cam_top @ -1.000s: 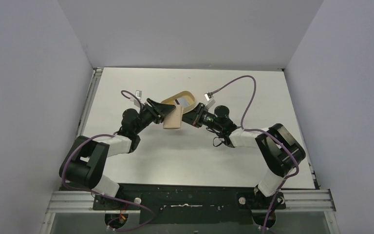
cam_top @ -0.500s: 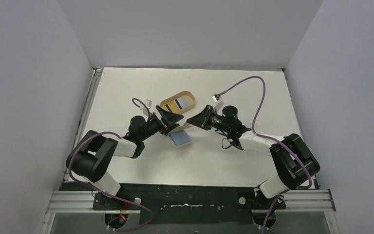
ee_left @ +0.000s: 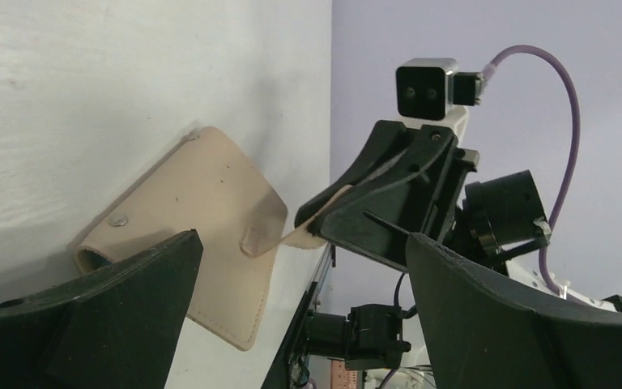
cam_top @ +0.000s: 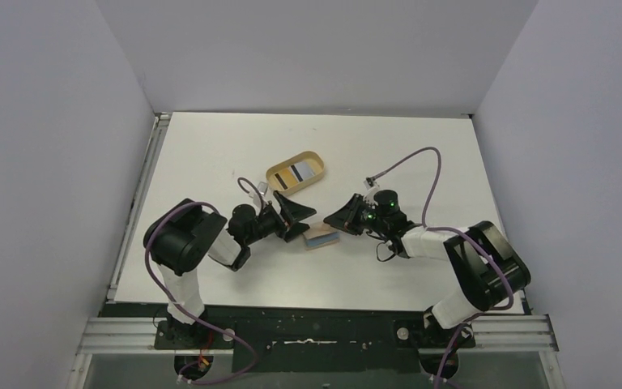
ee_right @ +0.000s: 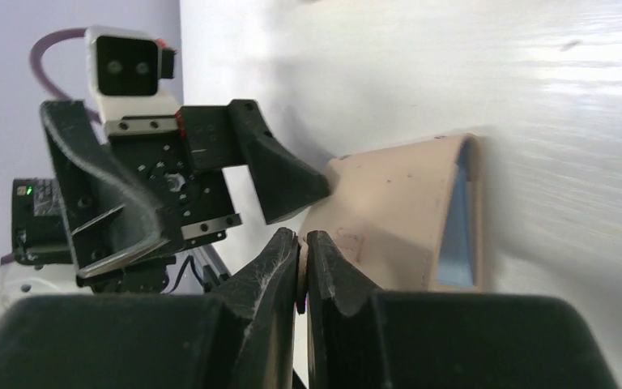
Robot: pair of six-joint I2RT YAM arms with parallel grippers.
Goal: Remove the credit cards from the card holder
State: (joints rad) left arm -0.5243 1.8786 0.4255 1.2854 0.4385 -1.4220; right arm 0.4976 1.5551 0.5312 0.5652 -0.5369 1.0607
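While right hand (ee_right: 301, 243) pinches snap tab (ee_left: 279, 239), tan-brown flat bifold card holder (cam_top: 322, 238) lies on white worktop (cam_top: 235, 146) between hands; left hand (cam_top: 304, 223) agape beside it. Likely light, floppy: brace body, draw stiff slick cards by edge. Beyond: whitish striped credit card (cam_top: 301, 172) in oval wooden tray (cam_top: 279, 172).

A: Where's the wallet (ee_left: 202, 203)?
B: On the white desk (ee_left: 129, 73), seen between the wide-spread fingers of the left end effector (ee_left: 301, 243).
A: And the right end effector (ee_left: 312, 220)?
B: Pinching the wallet's curled flap, with its camera (ee_left: 428, 89) and purple cable (ee_left: 563, 121) above.
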